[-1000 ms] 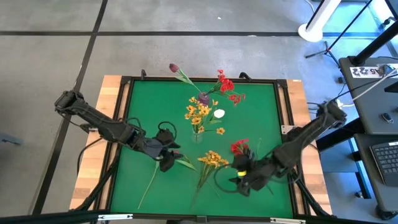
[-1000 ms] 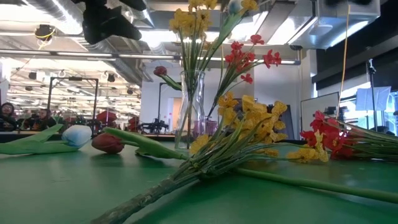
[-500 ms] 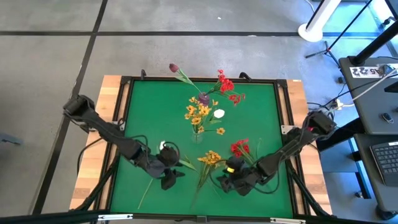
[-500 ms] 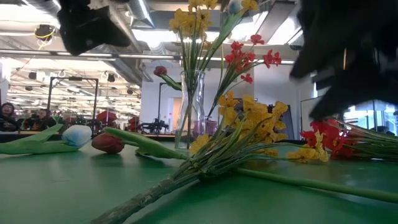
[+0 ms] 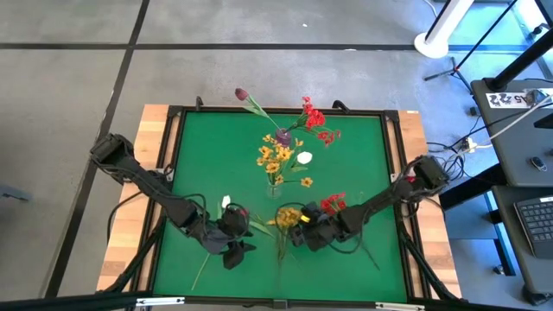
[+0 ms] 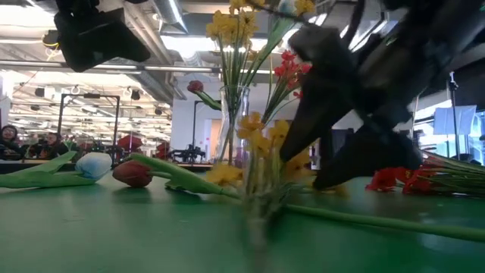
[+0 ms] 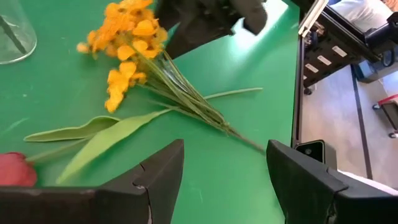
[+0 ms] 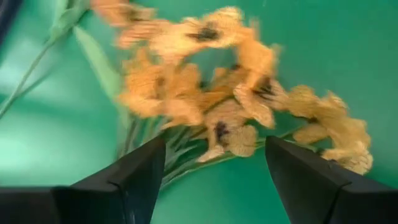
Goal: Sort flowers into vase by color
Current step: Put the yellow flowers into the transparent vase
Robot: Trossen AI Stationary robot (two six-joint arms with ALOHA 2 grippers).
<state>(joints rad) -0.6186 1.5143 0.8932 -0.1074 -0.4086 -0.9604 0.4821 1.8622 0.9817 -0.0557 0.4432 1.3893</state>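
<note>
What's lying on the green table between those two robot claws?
In the high view, the loose yellow flower bunch lies between the open left gripper and the open right gripper, which sits at its blossoms. The left wrist view shows it too.

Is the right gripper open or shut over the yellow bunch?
Open: the right gripper's fingers stand wide apart, the yellow bunch showing between them.

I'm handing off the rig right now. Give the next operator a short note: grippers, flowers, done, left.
Right gripper: open, over the loose yellow bunch at the front of the mat.
Left gripper: open, empty, left of the bunch's stems, near the red tulip.
Vases: the clear one already holds yellow and white stems, the purple one red and maroon.
Left: yellow bunch, red bunch, the tulip and a white bud lie on the mat.
</note>
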